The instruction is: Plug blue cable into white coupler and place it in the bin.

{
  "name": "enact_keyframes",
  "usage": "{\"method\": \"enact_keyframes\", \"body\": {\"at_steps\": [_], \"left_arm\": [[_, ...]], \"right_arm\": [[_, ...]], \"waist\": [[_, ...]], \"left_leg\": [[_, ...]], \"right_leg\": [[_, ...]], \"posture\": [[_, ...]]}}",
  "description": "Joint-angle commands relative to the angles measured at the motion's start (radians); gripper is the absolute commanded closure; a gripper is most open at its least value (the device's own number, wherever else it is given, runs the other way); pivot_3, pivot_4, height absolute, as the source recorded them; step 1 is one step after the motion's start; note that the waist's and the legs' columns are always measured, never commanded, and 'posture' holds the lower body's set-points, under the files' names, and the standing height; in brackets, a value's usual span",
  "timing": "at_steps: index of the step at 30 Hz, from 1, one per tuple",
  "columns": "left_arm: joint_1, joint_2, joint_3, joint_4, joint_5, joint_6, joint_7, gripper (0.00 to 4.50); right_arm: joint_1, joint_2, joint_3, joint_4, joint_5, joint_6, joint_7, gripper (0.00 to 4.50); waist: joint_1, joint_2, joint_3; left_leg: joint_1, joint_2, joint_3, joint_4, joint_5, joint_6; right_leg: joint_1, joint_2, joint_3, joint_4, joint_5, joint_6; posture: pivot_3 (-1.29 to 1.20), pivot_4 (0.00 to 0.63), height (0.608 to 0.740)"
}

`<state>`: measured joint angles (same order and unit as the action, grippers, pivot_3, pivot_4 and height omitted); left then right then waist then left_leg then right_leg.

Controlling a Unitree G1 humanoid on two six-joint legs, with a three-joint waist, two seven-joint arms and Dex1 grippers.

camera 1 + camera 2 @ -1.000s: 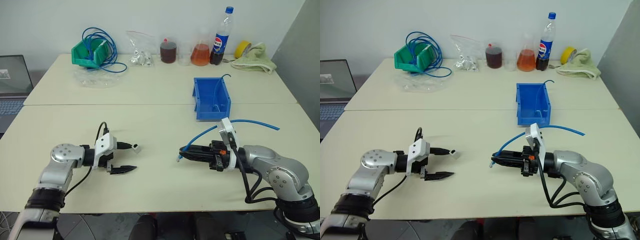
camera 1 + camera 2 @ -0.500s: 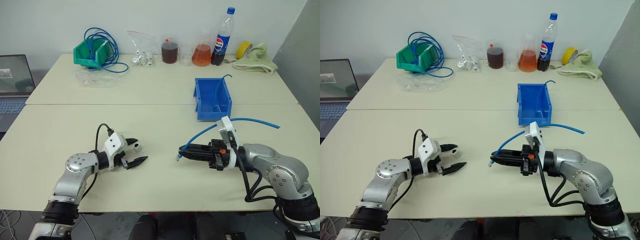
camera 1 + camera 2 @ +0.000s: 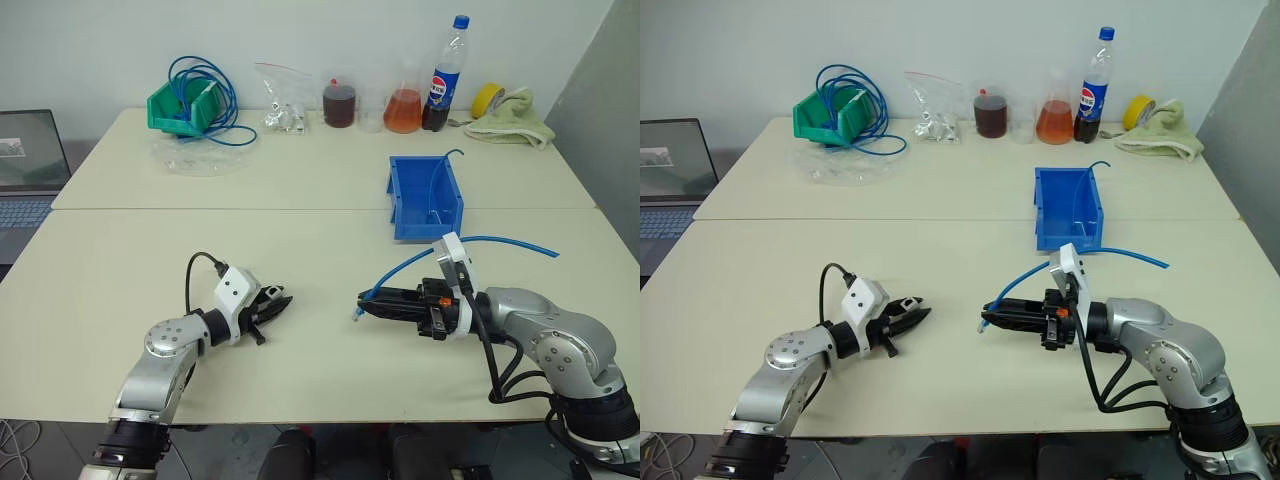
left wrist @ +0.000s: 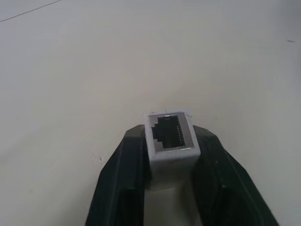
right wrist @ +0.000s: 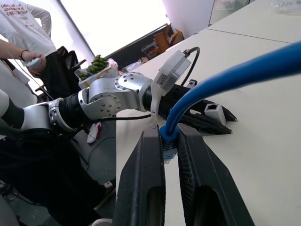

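Two robot claws face each other low over a pale table, one holding a connector block, the other a cable.

The left gripper (image 4: pixel 170 162) is clamped on the white coupler (image 4: pixel 169 136), which sits between its two black fingertips with the dark socket opening facing toward the wrist camera. The right gripper (image 5: pixel 170 141) is closed on the blue cable (image 3: pixel 400 271) just behind its clear plug, which pokes out past the fingertips toward the left claw. The coupler and the plug are apart, with bare table between them. From the right claw the cable arcs up and trails off toward the robot's right. The bin (image 3: pixel 424 198) stands farther back on the table, beyond the right claw and well apart from both.
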<state>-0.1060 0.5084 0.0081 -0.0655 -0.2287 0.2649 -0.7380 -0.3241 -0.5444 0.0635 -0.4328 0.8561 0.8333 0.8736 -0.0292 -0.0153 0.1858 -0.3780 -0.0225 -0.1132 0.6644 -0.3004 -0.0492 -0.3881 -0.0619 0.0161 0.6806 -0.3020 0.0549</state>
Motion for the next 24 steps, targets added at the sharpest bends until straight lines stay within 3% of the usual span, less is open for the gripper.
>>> {"method": "enact_keyframes", "body": {"at_steps": [1,12,24], "left_arm": [[0.035,-0.037,0.007,-0.087,0.010,0.073,0.099,3.88],[0.168,-0.239,-0.030,-0.336,0.035,0.239,0.388,3.88],[0.209,-0.291,-0.090,-0.349,0.074,0.269,0.474,3.88]], "right_arm": [[0.000,-0.010,-0.017,-0.013,0.011,-0.014,0.017,4.39],[0.004,-0.046,-0.026,-0.011,0.025,0.004,0.040,4.39],[0.002,-0.071,-0.028,-0.011,0.034,0.015,0.057,4.39]], "waist": [[0.000,0.000,0.000],[0.002,0.000,0.000],[0.004,0.000,-0.001]], "left_leg": [[0.000,0.000,0.000,0.000,0.000,0.000],[0.000,0.000,0.001,0.000,0.000,0.000],[0.000,-0.002,0.002,0.000,0.000,0.000]], "right_leg": [[0.000,0.000,0.000,0.000,0.000,0.000],[0.001,-0.002,0.000,0.000,0.000,0.000],[0.001,-0.001,0.000,0.000,0.000,0.000]], "posture": [[0.00,0.150,0.740],[0.00,0.150,0.740],[0.00,0.150,0.740]]}}
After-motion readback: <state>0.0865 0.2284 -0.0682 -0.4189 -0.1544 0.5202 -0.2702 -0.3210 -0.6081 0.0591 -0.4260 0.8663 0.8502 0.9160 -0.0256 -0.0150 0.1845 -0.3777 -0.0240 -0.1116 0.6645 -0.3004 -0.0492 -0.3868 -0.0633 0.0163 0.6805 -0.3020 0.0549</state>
